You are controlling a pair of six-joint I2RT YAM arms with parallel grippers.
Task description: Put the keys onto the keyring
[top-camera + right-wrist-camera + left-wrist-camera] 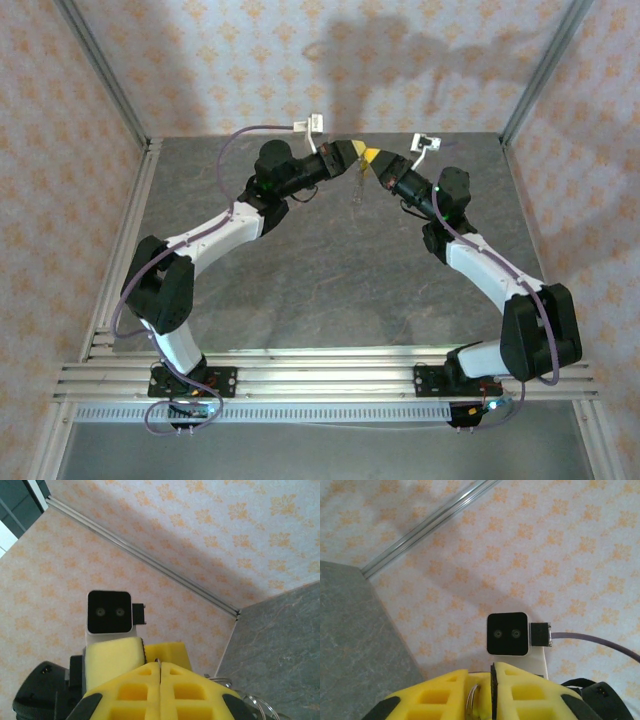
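Checking jaws, left first: how do they stand? (K.)

Left gripper (pixel 351 150) is a crack apart. In its wrist view the two yellow fingers (pixel 435 700) leave a narrow slot, and a thin wire arc of the keyring (pixel 472 701) sits in that slot (no firm pinch on it visible). (R.)

Right one? (K.)

Right gripper (pixel 372 156) is clenched, with its fingers meeting along a single seam in its wrist view. Whether anything is nipped in that seam, cannot tell. More pale wire loops show just beside one finger, at the lower right of that view. (R.)

Position over the table (pixel 300 270)? (K.)

Both grippers hang above the far edge, near its middle, with their tips facing each other and almost touching. The left wrist view looks straight at the other arm's camera (pixel 507 634), with the patterned wall (pixel 545 555) behind it. (R.)

Keys? (K.)

Too small to make out from above, and not identifiable in the wrist views. The keyring is at the meeting point of the two tips, off the table surface. (R.)
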